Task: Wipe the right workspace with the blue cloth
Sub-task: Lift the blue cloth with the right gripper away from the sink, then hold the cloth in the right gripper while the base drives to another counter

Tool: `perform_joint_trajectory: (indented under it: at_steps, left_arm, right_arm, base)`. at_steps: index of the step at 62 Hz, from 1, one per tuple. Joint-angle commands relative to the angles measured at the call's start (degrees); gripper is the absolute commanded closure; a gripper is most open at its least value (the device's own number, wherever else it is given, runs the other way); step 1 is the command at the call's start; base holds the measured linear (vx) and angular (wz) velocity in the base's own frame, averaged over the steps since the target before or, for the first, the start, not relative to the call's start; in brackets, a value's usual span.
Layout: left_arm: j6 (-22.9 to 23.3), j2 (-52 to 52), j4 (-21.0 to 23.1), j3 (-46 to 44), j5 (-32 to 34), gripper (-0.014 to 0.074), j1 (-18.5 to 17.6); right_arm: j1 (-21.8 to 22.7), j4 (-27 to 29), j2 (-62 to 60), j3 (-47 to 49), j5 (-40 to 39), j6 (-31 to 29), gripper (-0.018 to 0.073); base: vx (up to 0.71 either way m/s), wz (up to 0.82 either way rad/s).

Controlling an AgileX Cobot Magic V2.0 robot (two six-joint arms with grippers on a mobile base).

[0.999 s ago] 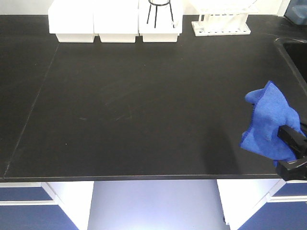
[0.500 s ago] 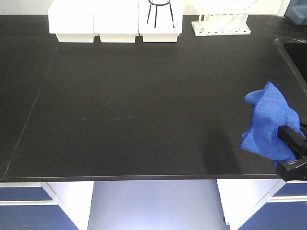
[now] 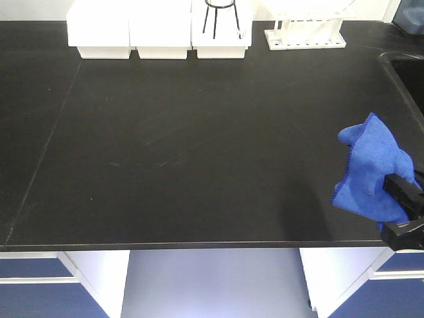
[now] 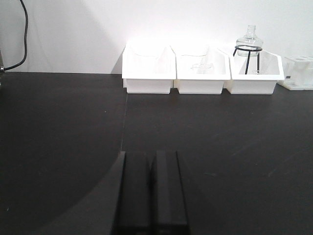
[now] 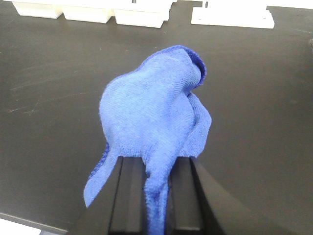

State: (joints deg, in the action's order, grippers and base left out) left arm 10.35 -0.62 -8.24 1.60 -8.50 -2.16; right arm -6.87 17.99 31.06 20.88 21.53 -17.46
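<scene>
Exterior front-facing: black benchtop (image 3: 185, 146), white bins (image 3: 159, 30) at rear, blue cloth (image 3: 371, 169) right

A black bench (image 3: 199, 132) is backed by a white wall (image 4: 73, 34), against which three white bins (image 4: 201, 78) and a rack (image 3: 305, 38) are set, while a sink (image 3: 405, 76) is sunk at one end and blue cabinet fronts (image 3: 33, 295) and pale floor (image 3: 212, 285) are seen below.
</scene>
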Motion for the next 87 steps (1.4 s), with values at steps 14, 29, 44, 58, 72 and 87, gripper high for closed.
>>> perform_joint_trajectory:
  at_steps: [14,29,44,58,72,87]
  left_arm:
    - [0.5,-0.9,-0.1,1.7,4.6,0.0602,-0.3]
    - [0.5,-0.9,-0.1,1.7,4.6,0.0602,-0.3]
    - [0.5,-0.9,-0.1,1.7,4.6,0.0602,-0.3]
    - [0.5,-0.9,-0.1,1.7,4.6,0.0602,-0.3]
    - [0.5,-0.9,-0.1,1.7,4.6,0.0602,-0.3]
    - [0.5,-0.9,-0.1,1.7,4.6,0.0602,-0.3]
  right_arm:
    - [-0.1,0.1,0.0,1.6,-4.0,-0.5,0.0557]
    - [-0.1,0.1,0.0,1.6,-4.0,-0.5,0.0557]
    - [-0.1,0.2,0.0,1.6,-4.1,-0.5,0.0557]
    - [-0.1,0.2,0.0,1.6,-4.2,-0.5,0.0557]
    - [-0.1,0.2,0.0,1.6,-4.2,-0.5,0.0557]
    - [-0.1,0.2,0.0,1.6,-4.2,-0.5,0.0557]
  base:
    - [-0.02,0.02]
    - [-0.08,0.02]
    - [-0.17,0.07]
    - [-0.22,0.1]
    - [-0.26,0.02]
    - [-0.29,-0.05]
